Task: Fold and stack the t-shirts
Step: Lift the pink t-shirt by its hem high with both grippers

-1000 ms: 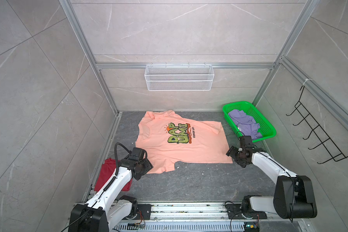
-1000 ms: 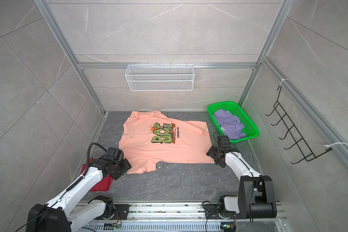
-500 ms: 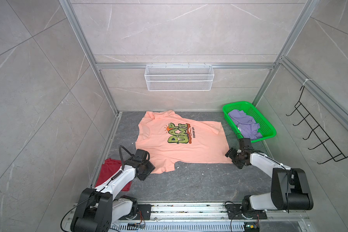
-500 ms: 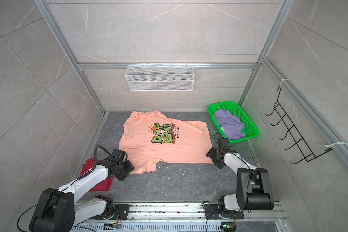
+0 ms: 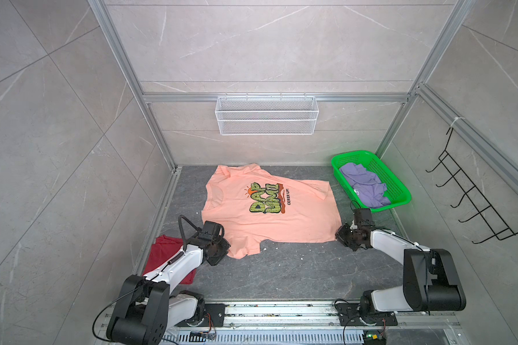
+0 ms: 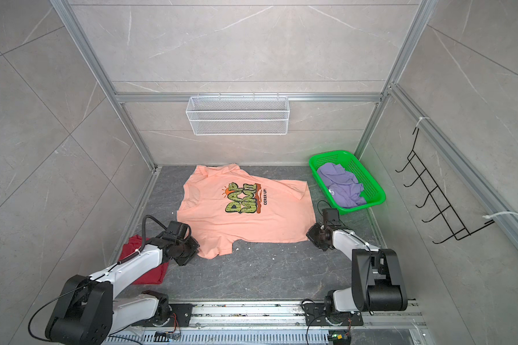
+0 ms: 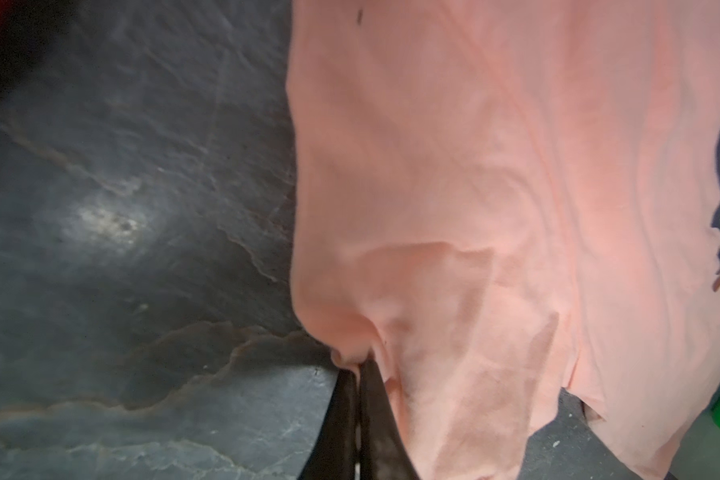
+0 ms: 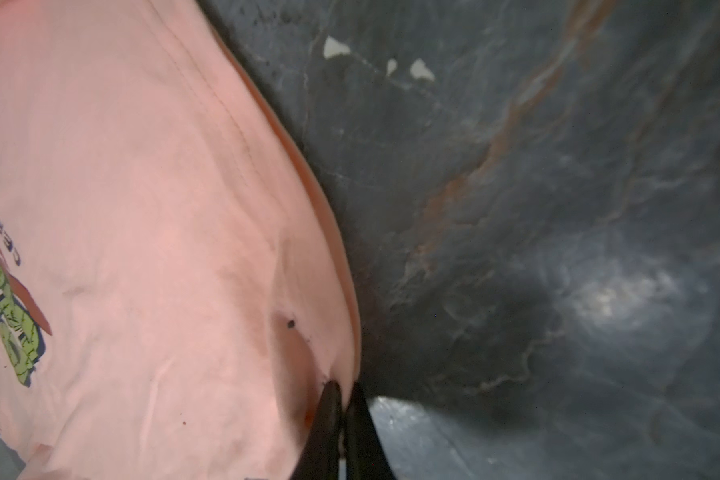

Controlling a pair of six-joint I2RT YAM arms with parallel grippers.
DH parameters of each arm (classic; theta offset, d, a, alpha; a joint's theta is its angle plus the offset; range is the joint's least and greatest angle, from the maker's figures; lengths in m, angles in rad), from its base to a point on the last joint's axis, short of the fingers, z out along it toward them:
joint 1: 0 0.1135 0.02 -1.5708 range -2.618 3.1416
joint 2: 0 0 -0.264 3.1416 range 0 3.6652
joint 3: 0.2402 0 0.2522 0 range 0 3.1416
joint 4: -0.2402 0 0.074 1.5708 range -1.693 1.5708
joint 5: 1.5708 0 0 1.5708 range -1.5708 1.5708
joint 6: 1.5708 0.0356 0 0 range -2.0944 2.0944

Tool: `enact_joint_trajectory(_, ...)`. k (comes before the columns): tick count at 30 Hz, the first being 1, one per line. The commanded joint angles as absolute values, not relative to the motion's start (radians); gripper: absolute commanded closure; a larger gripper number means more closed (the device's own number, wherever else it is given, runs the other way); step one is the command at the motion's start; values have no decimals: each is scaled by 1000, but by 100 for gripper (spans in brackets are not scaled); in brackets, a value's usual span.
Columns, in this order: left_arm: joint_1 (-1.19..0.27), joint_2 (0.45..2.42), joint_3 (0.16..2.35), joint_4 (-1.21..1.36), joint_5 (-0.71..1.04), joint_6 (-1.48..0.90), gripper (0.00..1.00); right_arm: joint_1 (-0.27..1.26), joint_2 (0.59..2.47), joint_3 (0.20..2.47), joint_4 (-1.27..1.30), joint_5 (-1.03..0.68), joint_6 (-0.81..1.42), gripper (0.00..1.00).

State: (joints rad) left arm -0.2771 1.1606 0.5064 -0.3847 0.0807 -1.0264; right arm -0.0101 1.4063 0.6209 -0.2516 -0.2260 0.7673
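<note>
While the peach shirt (image 5: 269,215) lies spread flat in the middle of the floor (image 5: 281,274), the left gripper (image 7: 356,368) pinches its near left edge and the right gripper (image 8: 344,388) its near right corner (jaws pressed together on cloth in both wrist views). The red shirt (image 5: 160,251) lies near left, partly under the left arm (image 5: 180,264); the purple shirt (image 5: 364,185) sits bunched in the green basket (image 5: 385,207), far right.
</note>
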Motion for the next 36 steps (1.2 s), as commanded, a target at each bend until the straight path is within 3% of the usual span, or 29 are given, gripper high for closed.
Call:
enact_joint_trajectory(1, -281, 1028, 586, -469, 21, -949, 100, -2, 1288, 658, -274, -239, 750, 96)
enact_joint_trajectory(10, -281, 719, 1004, -647, -262, -613, 100, 8, 988, 1045, -453, -236, 609, 99)
enact_joint_trajectory(20, -281, 671, 1416, -352, -156, -316, 100, 11, 989, 1687, -490, -314, 426, 98)
enact_joint_trajectory(27, -281, 839, 1734, -300, -73, -161, 100, 12, 1120, 1974, -525, -277, 348, 98)
enact_joint_trajectory(36, -280, 1165, 1940, -260, -201, -18, 100, 11, 1331, 2083, -453, -256, 384, 98)
